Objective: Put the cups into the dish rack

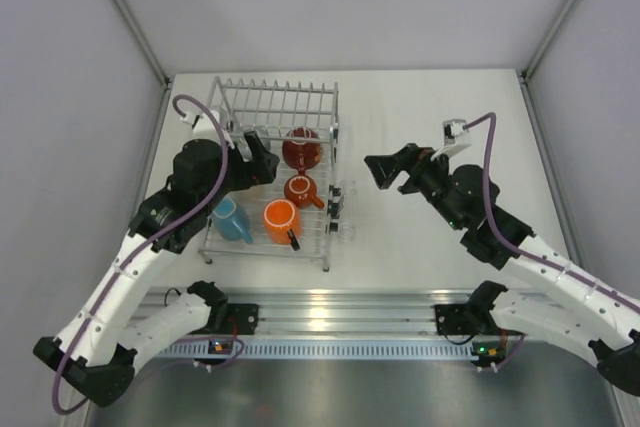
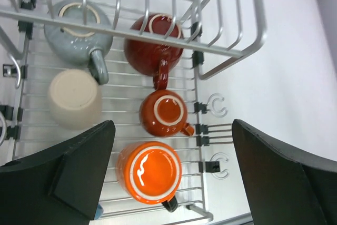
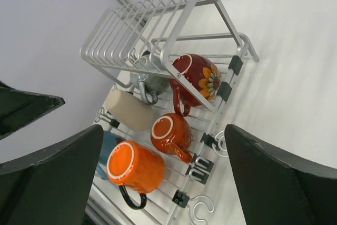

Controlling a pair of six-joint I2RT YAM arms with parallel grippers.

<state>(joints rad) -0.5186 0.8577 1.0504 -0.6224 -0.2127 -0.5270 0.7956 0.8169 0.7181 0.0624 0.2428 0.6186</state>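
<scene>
The dish rack [image 1: 274,89] stands left of centre on the table. Several cups rest upside down in it. They include a bright orange cup [image 2: 149,171], a dark red-orange one [image 2: 163,113], a red one [image 2: 154,43], a beige one [image 2: 75,97] and a grey one [image 2: 76,27]. A light blue cup [image 1: 231,220] lies at the rack's near left. My left gripper [image 1: 260,159] hovers open over the rack, holding nothing. To the right of the rack, my right gripper [image 1: 385,172] is open and empty above the table. It faces the rack [image 3: 210,3] and the orange cup [image 3: 136,167].
Wire hooks and black clips [image 1: 343,209] stick out from the rack's right side. A metal rail [image 1: 330,312] runs along the near edge between the arm bases. White walls close in the table on the left, right and back.
</scene>
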